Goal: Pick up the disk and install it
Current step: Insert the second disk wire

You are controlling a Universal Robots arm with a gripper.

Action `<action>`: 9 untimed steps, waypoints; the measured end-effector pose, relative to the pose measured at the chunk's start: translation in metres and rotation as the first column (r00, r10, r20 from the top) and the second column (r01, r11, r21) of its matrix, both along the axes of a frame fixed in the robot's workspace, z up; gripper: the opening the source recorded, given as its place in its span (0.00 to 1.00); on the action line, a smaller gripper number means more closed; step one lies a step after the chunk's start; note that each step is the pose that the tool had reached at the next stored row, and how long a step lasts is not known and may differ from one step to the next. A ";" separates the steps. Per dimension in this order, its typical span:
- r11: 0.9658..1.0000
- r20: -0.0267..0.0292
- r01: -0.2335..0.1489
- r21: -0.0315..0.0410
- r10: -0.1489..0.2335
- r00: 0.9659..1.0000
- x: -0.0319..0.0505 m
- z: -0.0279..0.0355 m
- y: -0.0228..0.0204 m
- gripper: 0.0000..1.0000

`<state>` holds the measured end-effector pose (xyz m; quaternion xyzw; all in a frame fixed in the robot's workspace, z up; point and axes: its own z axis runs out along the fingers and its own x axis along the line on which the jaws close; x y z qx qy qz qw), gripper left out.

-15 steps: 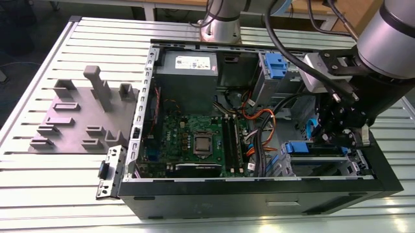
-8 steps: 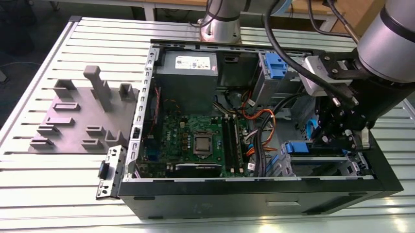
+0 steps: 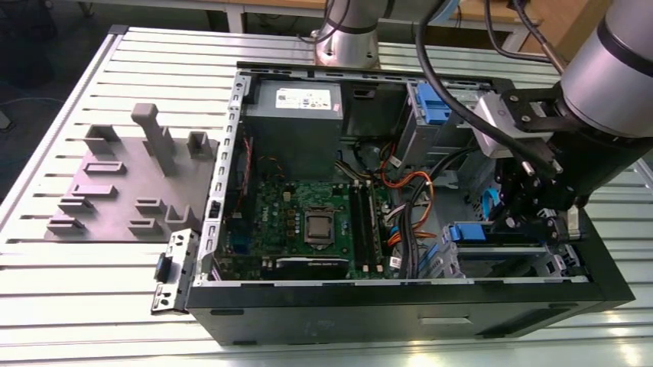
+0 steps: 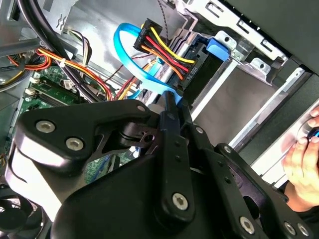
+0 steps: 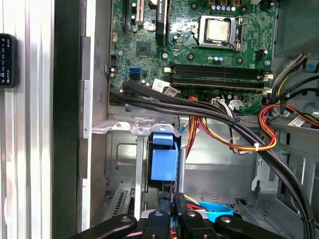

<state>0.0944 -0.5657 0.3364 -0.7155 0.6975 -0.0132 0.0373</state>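
Note:
The disk (image 3: 467, 232) sits edge-on in the drive cage at the lower right of the open computer case, its blue carrier end facing inward. In the first wrist view the carrier's blue tab (image 5: 163, 160) stands in the slot just ahead of my fingers. In the second wrist view its blue end (image 4: 221, 48) lies beyond a black power plug. My gripper (image 3: 551, 222) hangs inside the case beside that cage. Its black fingers (image 4: 170, 117) are nearly shut, closed on something thin, their tips by a blue data cable (image 4: 134, 69).
Orange, red and black cable bundles (image 3: 408, 199) run between the motherboard (image 3: 306, 222) and the drive cage. A grey power-supply box (image 3: 296, 122) fills the case's far corner. A grey fixture tray (image 3: 122, 180) lies on the slotted table at the exterior view's left. A person's hand (image 4: 301, 162) rests outside the case.

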 end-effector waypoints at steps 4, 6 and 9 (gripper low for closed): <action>1.000 0.000 0.000 0.004 0.000 1.000 0.0000 -0.0011 -0.0001 0.16; 1.000 0.000 0.001 0.004 -0.001 1.000 0.0000 -0.0017 -0.0003 0.16; 1.000 0.000 0.006 0.004 -0.006 1.000 0.0001 -0.0022 -0.0007 0.16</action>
